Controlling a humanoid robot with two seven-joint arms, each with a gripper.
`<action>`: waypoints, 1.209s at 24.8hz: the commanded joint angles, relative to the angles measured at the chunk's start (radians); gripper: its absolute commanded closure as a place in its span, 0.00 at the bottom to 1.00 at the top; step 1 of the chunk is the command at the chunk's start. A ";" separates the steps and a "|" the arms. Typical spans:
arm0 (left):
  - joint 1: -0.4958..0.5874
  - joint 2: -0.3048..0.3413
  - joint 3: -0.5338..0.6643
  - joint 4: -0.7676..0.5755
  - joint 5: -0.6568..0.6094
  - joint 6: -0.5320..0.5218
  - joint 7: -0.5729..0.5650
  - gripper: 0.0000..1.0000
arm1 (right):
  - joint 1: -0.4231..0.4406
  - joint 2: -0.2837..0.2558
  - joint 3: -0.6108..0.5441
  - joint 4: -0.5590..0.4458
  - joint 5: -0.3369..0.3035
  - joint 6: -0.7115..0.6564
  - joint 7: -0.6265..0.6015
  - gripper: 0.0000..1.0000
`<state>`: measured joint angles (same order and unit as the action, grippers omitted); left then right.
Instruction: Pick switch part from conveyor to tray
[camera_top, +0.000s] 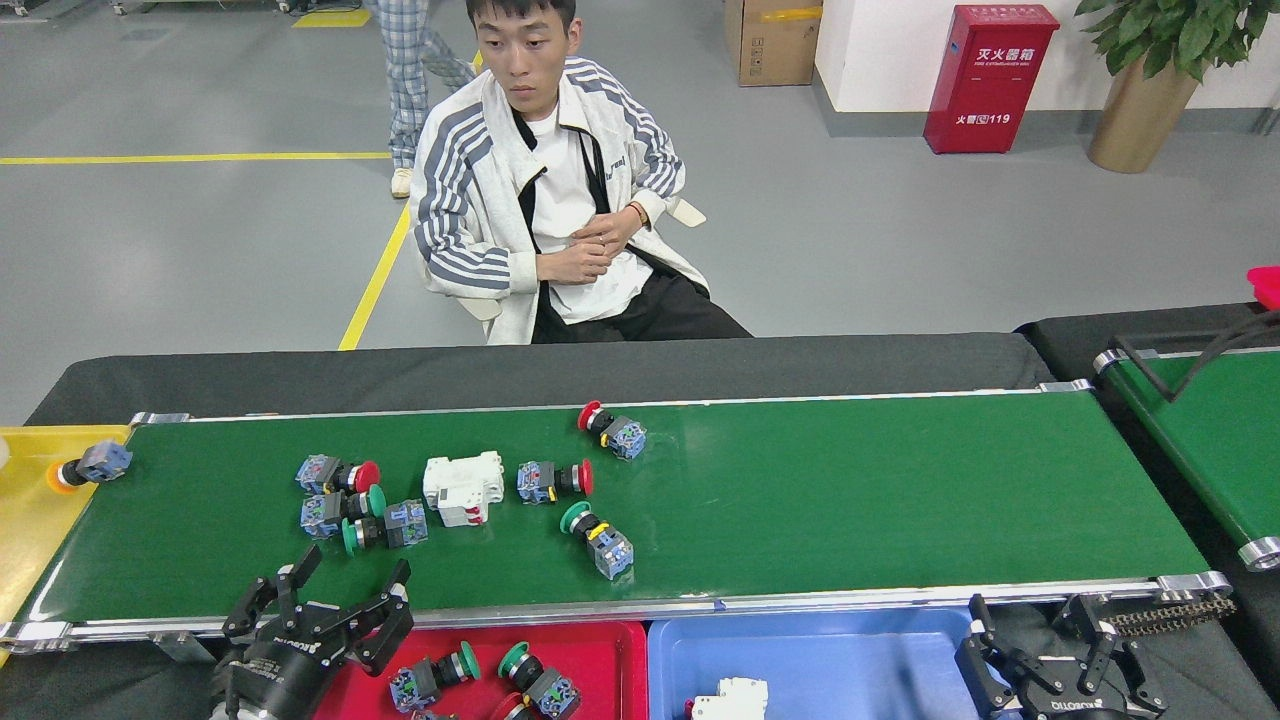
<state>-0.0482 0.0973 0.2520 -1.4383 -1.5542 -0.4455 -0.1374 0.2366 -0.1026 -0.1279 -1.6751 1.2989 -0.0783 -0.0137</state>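
Left claw (325, 610) spread wide, empty, at conveyor (850, 500) near rail. Risk: 3 clustered switches (360, 505) at 12 o'clock; claw may nudge neighbours.

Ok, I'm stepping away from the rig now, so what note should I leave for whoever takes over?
Left hand: open, empty, over the near rail of the conveyor.
Right hand: open, empty, idle at lower right.
On the belt: six push-button switches and a white breaker; an orange switch is at the left end over the yellow bin.
Done: switches in the red tray, one breaker in the blue tray.
Left: pick the rest; the green-button cluster is nearest the left hand.
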 joint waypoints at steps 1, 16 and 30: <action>-0.036 0.016 0.003 0.022 0.000 -0.002 0.005 0.00 | -0.006 -0.009 -0.001 -0.014 0.000 -0.008 0.003 0.00; -0.119 0.038 -0.011 0.159 0.005 -0.012 0.018 0.43 | -0.013 -0.009 0.001 -0.020 0.003 -0.054 0.003 0.00; 0.024 0.021 -0.046 -0.051 0.098 -0.177 0.019 0.95 | -0.013 -0.008 0.001 -0.026 0.005 -0.060 0.009 0.00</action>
<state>-0.0288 0.1193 0.2054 -1.4541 -1.4650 -0.5948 -0.1237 0.2340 -0.1026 -0.1249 -1.6860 1.3029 -0.1348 -0.0037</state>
